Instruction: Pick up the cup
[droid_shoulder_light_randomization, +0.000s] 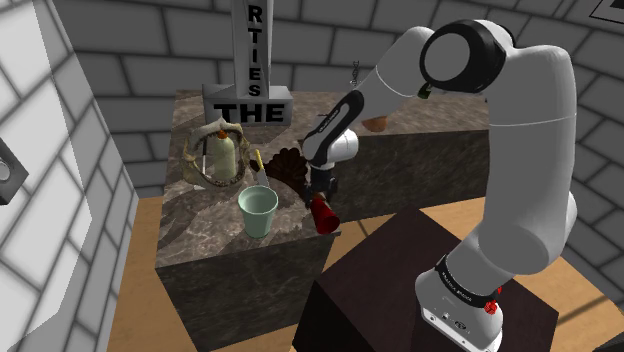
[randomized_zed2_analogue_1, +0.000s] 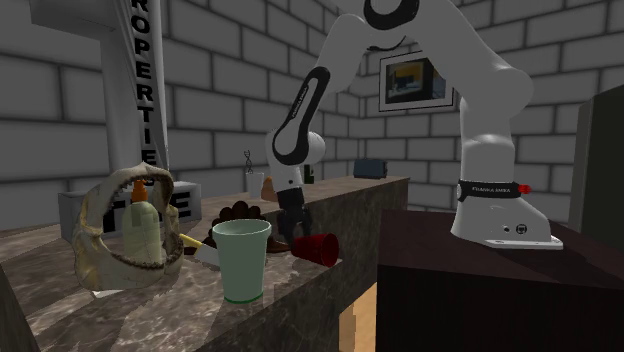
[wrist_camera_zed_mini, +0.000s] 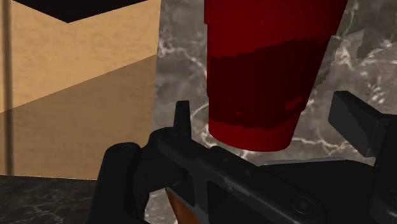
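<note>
Red cup (droid_shoulder_light_randomization: 323, 213) (randomized_zed2_analogue_1: 318, 248) (wrist_camera_zed_mini: 267, 70) lay on its side on the marble-patterned desk (droid_shoulder_light_randomization: 200, 250) (randomized_zed2_analogue_1: 310, 290), close to the edge that faced the dark stand (droid_shoulder_light_randomization: 390, 290) (randomized_zed2_analogue_1: 470, 290). Its narrow base pointed toward the arm's hand and its wider mouth pointed away.

The black end effector (droid_shoulder_light_randomization: 321, 198) (randomized_zed2_analogue_1: 297, 236) (wrist_camera_zed_mini: 267, 119) reached down to the base end of the cup. In the wrist view its 2 fingers (wrist_camera_zed_mini: 182, 118) stood apart, 1 on each side of the base. A strip of marble showed between each finger and the red wall, so the end effector was open and gripped nothing. A dark shape with an orange part (wrist_camera_zed_mini: 210, 181) crossed low in front of that camera; what it was could not be told.

A pale green cup (droid_shoulder_light_randomization: 258, 211) (randomized_zed2_analogue_1: 241, 262) stood upright nearby on the same desk, apart from the red cup. Behind the green cup, a bony ring (droid_shoulder_light_randomization: 205, 160) (randomized_zed2_analogue_1: 95, 235) stood around a pale bottle (droid_shoulder_light_randomization: 222, 155) (randomized_zed2_analogue_1: 143, 232). A brown tufted object (droid_shoulder_light_randomization: 285, 165) (randomized_zed2_analogue_1: 240, 212) sat near the arm's wrist. Farther back rose a lettered sign (droid_shoulder_light_randomization: 248, 112), against grey block walls.
</note>
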